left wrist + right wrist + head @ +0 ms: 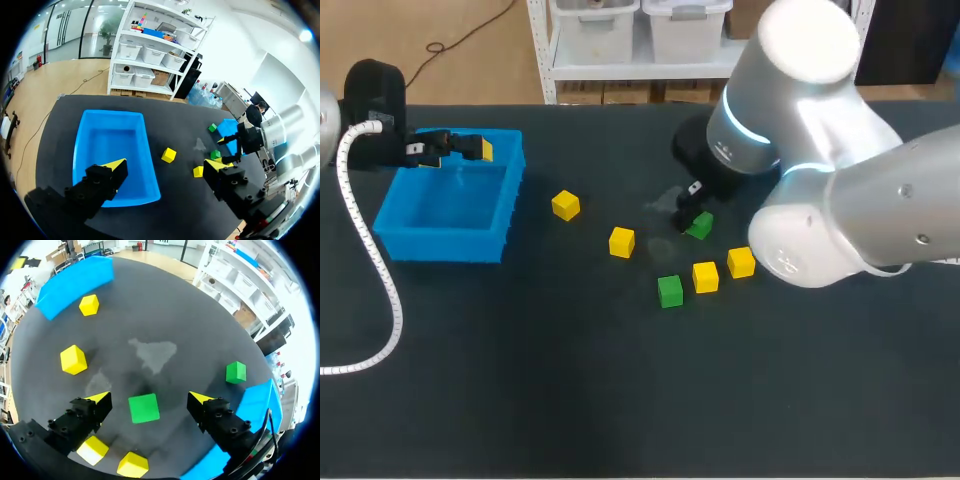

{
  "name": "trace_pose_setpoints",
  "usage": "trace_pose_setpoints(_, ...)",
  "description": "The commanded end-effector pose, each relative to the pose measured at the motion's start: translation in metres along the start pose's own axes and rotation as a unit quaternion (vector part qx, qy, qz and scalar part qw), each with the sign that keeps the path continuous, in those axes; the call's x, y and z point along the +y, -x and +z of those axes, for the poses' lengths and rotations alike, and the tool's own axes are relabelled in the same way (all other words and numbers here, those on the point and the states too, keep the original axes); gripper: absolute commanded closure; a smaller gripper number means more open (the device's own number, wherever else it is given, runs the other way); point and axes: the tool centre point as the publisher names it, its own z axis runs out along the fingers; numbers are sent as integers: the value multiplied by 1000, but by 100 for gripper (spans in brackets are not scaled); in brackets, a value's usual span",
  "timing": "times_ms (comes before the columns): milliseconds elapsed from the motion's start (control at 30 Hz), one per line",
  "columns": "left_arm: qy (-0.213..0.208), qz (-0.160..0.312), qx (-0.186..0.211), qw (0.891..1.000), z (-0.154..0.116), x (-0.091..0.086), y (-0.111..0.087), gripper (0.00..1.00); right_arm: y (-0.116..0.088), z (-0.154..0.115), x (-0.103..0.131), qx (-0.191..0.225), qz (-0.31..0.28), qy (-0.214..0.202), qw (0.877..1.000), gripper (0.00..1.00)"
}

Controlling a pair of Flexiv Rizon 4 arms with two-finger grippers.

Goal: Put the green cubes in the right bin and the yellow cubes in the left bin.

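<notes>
Right wrist view: your right fingers (97, 400) stand wide apart, w/ a green cube (144, 408) lying on the dark surface (150, 315) btwn the two yellow tips. There's a gap on each side, so it touches neither finger. The cube is bright green, flat-faced and sharp-edged, resting flat and turned slightly vs. the line of the fingers. A second green cube (235, 372) lies ahead of one finger, just beside the blue right bin (255, 405). Two yellow cubes sit close under the fingers' base, a pale-lit yellow cube (92, 450) and a deeper yellow cube (132, 465), near each other.

Head view: your right arm (820, 170) comes in from the right of the frame, and the cube btwn its fingers shows at frame centre. A third green cube (669, 291) sits just below centre, next to a pair of yellow cubes (705, 276). Two more lie left of centre: an upper yellow cube (565, 205) and a lower yellow cube (621, 241), apart from each other. The blue left bin (450, 205) is at upper left.

Left wrist view: your left fingers (114, 166) are spread wide too. One finger hangs over the left bin, the other out over the surface beside it, well apart from every cube.
</notes>
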Motion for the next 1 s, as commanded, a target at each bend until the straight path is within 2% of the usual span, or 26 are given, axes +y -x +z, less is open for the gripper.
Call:
trace_pose_setpoints(33, -7, 1, -4, 1000, 1, 3, -1, 0, 4, 13, -6, 8, 4, -10, 1000, 0)
trace_pose_setpoints(200, -7, 1, -4, 1000, 1, 3, -1, 0, 2, 17, -8, 14, 9, -11, 1000, 0)
trace_pose_setpoints(333, -7, 1, -4, 1000, 1, 3, -1, 0, -1, 19, -7, 14, 11, -8, 1000, 67)
trace_pose_setpoints(400, -7, 1, -4, 1000, 1, 3, -1, 0, -3, 21, -4, 15, 10, -7, 1000, 95)
trace_pose_setpoints(433, -7, 1, -4, 1000, 1, 3, -1, 0, -3, 21, -4, 15, 10, -7, 1000, 100)
trace_pose_setpoints(733, -7, 1, -4, 1000, 1, 3, -1, 0, -6, 10, -3, 0, 17, -8, 1000, 100)
trace_pose_setpoints(1000, -7, 1, -4, 1000, 1, 3, -1, 0, 9, -35, -18, -58, 26, -24, 998, 100)
